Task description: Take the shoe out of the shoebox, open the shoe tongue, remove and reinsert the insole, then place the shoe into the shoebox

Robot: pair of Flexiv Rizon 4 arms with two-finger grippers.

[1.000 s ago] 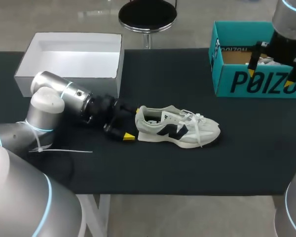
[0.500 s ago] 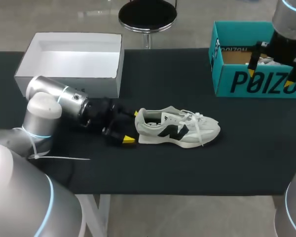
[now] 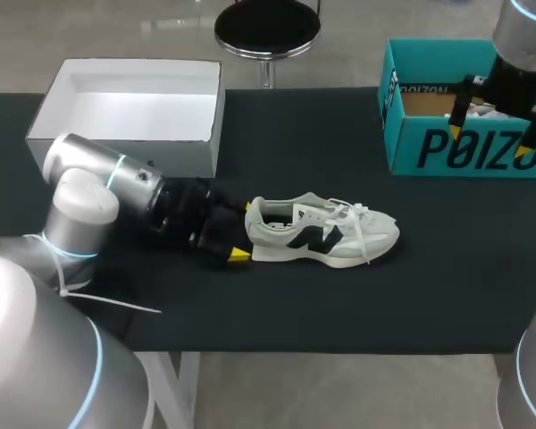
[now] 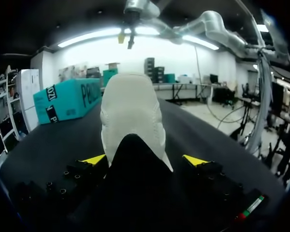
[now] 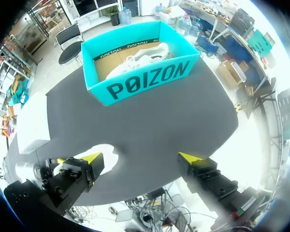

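A white sneaker with a dark side logo stands upright on the black tabletop, well apart from the teal shoebox. Its long axis runs across the tabletop, toe toward the robot's right and heel toward the left pincer. That pincer's yellow tips stand apart on either side of the heel, not visibly clamping it. The right pincer hangs above the shoebox, spread wide and empty. The shoe looks light, with a soft upper and loose laces; the stiffer heel is likely the surest hold.
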